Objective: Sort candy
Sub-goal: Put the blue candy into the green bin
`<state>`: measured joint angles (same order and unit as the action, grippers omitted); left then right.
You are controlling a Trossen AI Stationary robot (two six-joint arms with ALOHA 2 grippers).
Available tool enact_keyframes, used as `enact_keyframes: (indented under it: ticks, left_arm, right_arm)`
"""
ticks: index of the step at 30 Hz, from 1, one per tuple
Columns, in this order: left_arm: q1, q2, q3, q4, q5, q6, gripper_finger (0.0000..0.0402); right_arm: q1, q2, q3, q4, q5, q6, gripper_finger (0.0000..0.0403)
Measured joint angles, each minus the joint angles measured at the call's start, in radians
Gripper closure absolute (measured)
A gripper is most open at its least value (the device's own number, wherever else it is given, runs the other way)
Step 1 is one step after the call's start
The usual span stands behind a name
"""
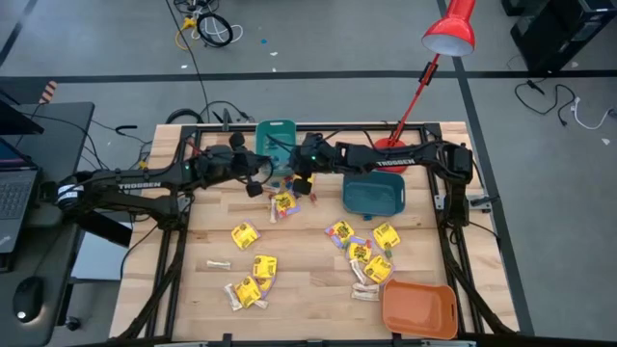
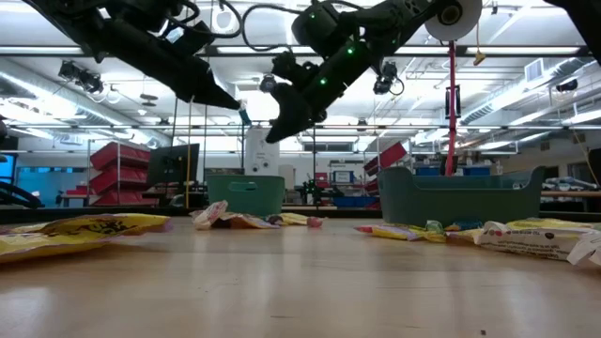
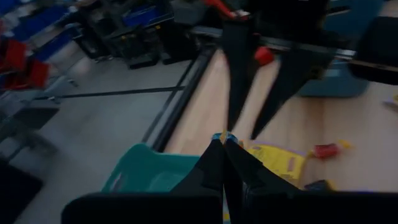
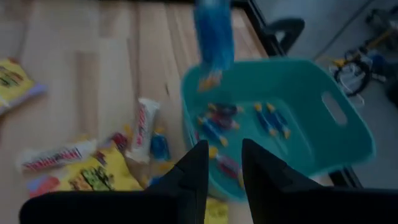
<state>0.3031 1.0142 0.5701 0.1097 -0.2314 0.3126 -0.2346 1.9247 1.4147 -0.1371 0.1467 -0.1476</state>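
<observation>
Both arms were up at the far edge, by the teal bin (image 1: 275, 134). Right gripper (image 4: 224, 163) hung above that bin with its fingers apart and nothing between them. A blue candy (image 4: 213, 28) was in mid-air over the bin, held by the left gripper. Left gripper (image 3: 222, 142) was beside it, fingers together; that blue candy was pinched at the tips.

Progress: early, I'd say. The teal bin had a few small blue pieces (image 4: 268, 119) inside. The dark teal bin (image 1: 373, 194) and orange bin (image 1: 418, 307) looked empty from above.

Left to do: most of it. Yellow packets (image 1: 245, 234) were spread over the table (image 1: 313, 260), pale sticks (image 1: 218, 263) among them, plus a small pile of mixed pieces (image 1: 285, 204) just in front of the teal bin.
</observation>
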Motion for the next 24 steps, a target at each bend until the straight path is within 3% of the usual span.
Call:
enact_keyframes:
  ticks: [8, 13, 16, 24]
  left_arm:
    - [0.082, 0.000, 0.000, -0.015, -0.028, -0.059, 0.0401]
    - [0.169, 0.016, 0.000, -0.037, 0.061, -0.140, 0.0401]
    - [0.212, 0.058, 0.000, -0.029, 0.124, -0.174, 0.0401]
    - [0.274, 0.195, 0.010, -0.024, 0.130, -0.193, 0.0401]
  right_arm:
    - [-0.037, -0.023, -0.001, -0.140, 0.013, 0.048, 0.0323]
    - [-0.051, -0.054, -0.001, -0.185, 0.013, 0.047, 0.0323]
    - [-0.055, -0.065, -0.001, -0.196, 0.013, 0.038, 0.0323]
    - [-0.062, -0.070, -0.001, -0.227, 0.013, 0.035, 0.0324]
